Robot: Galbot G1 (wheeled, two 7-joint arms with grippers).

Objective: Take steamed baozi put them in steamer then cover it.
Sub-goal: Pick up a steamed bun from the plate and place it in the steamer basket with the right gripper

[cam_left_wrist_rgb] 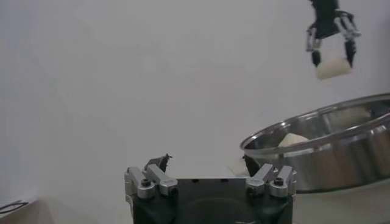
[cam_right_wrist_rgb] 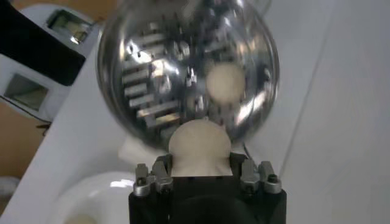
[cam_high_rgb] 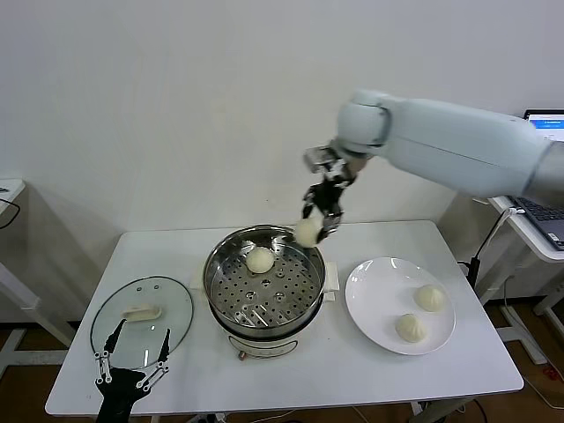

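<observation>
Baozi above the steamer

My right fingers point(cam_high_rgb: 319, 222) clamp a smooth cream baozi point(cam_high_rgb: 307, 232) over the shiny steamer point(cam_high_rgb: 264, 304); left fingers point(cam_high_rgb: 132, 352) spread apart.

White table point(cam_high_rgb: 441, 370) against a plain wall, round white plate point(cam_high_rgb: 374, 304) on its right side, laptop point(cam_high_rgb: 548, 123) at the far right edge.

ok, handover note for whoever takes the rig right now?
Right gripper: shut on a bun, above the steamer's far rim.
Left gripper: open, idle at the table's near left edge by the lid.
Done: one bun on the steamer tray.
Left: drop this bun in, move the two buns off the plate, then fit the lid.
</observation>
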